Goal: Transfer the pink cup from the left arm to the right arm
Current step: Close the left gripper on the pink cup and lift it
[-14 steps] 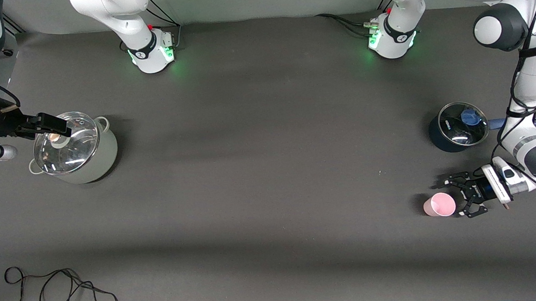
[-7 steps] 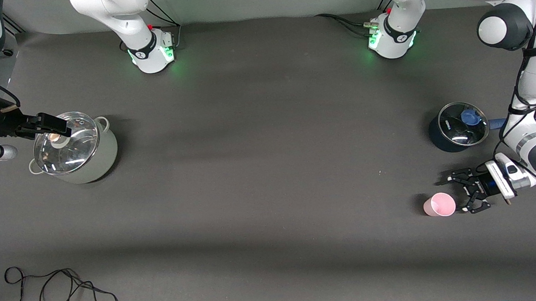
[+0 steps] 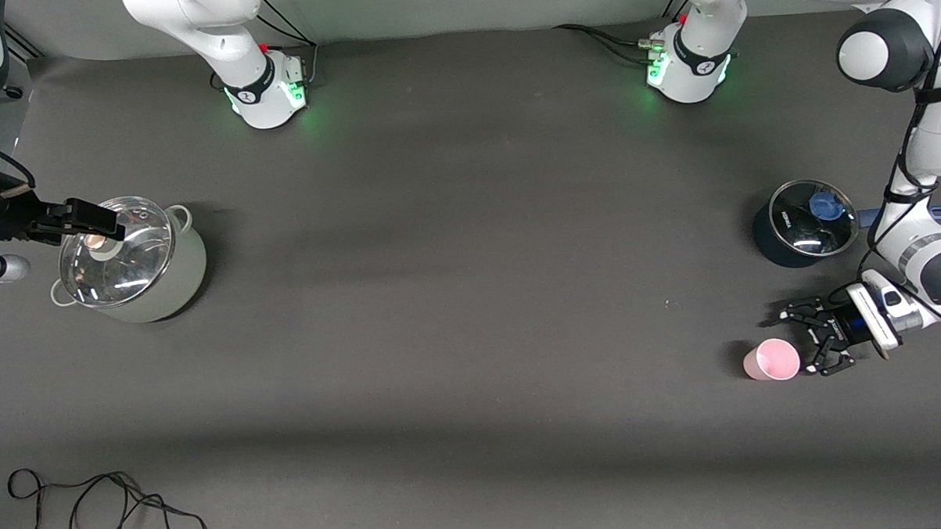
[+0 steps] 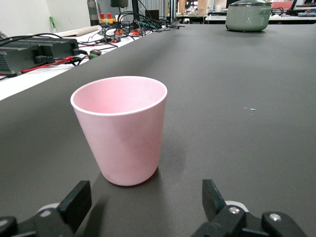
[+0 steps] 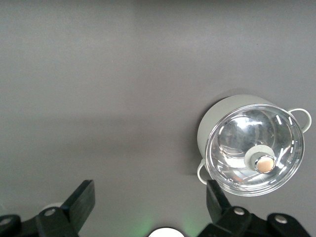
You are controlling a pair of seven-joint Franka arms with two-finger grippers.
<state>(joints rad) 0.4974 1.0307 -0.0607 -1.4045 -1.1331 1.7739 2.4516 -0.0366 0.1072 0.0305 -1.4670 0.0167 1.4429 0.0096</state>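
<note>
The pink cup (image 3: 771,360) stands upright on the dark table, near the left arm's end. My left gripper (image 3: 802,340) is low beside it, on the side toward the left arm's end, open and empty. In the left wrist view the cup (image 4: 121,128) stands just ahead of the left gripper (image 4: 144,202), outside the spread fingers (image 4: 76,202). My right gripper (image 3: 85,218) waits, open and empty, over the grey-green pot (image 3: 130,261) at the right arm's end. In the right wrist view its fingers (image 5: 81,200) are wide apart.
A dark blue pot (image 3: 804,221) with a glass lid stands farther from the front camera than the cup. The grey-green pot also has a glass lid and shows in the right wrist view (image 5: 252,148). Loose cables (image 3: 95,505) lie at the table's front corner.
My left gripper has sunk lower beside the cup and hardly moved otherwise. The cup and the right arm have not moved.
</note>
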